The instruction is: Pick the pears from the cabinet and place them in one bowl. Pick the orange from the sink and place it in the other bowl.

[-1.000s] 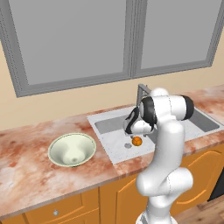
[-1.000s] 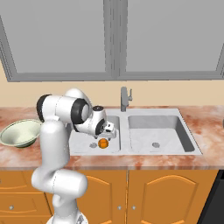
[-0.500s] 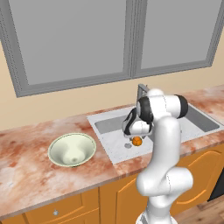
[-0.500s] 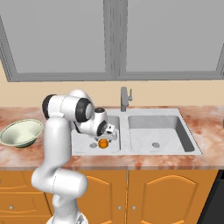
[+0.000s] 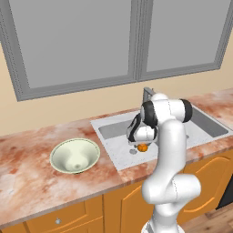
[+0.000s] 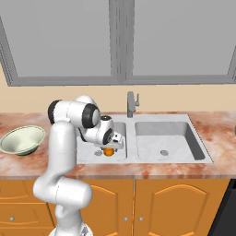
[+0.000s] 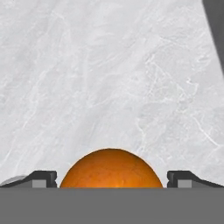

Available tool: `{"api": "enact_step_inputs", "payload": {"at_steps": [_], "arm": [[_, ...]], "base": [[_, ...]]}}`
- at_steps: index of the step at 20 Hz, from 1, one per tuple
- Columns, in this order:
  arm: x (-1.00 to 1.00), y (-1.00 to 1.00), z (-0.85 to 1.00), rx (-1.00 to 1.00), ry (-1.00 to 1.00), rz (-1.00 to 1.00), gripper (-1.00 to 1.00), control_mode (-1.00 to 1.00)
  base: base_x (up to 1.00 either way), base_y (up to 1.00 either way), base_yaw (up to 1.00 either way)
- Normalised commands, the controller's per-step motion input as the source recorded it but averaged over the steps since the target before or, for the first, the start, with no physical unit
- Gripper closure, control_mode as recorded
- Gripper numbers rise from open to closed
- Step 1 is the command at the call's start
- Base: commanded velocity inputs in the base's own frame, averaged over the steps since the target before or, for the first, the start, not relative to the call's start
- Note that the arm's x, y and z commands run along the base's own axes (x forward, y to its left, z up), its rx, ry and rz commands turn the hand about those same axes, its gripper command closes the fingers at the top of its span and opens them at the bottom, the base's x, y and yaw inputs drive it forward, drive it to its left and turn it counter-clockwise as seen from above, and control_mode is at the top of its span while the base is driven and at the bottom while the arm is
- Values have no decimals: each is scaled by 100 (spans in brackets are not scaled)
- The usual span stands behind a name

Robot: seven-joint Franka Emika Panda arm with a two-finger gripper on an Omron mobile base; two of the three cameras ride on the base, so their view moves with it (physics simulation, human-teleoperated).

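The gripper (image 7: 112, 178) is lowered into the left basin of the sink (image 6: 179, 159), with its jaws spread wide and nothing held. The orange (image 7: 111, 169) rests on the pale basin floor directly between the two fingertips (image 7: 40, 178), centred in the gap, with a little clearance visible on either side in the hand view. From the base views, the orange (image 6: 109, 151) lies just under the hand, beside the round drain (image 6: 97, 153). Being round, the fruit shows no long axis and no evident pointing direction, so the closing direction of the jaws matters little. The judgement is that the coming move requires only closing straight onto the fruit. The other bowl (image 5: 75, 156) stands on the counter (image 5: 27, 168), well apart to the left of the sink.
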Motion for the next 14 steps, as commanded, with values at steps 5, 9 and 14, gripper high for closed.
{"api": "enact_step_inputs", "payload": {"at_steps": [5,9,14], "arm": [[0,3,-5,0,0,0,-100,-100],[0,0,-3,0,0,0,-100,-100],[0,1,-6,0,0,0,-100,-100]], "base": [[0,0,0],[0,0,0],[0,0,0]]}}
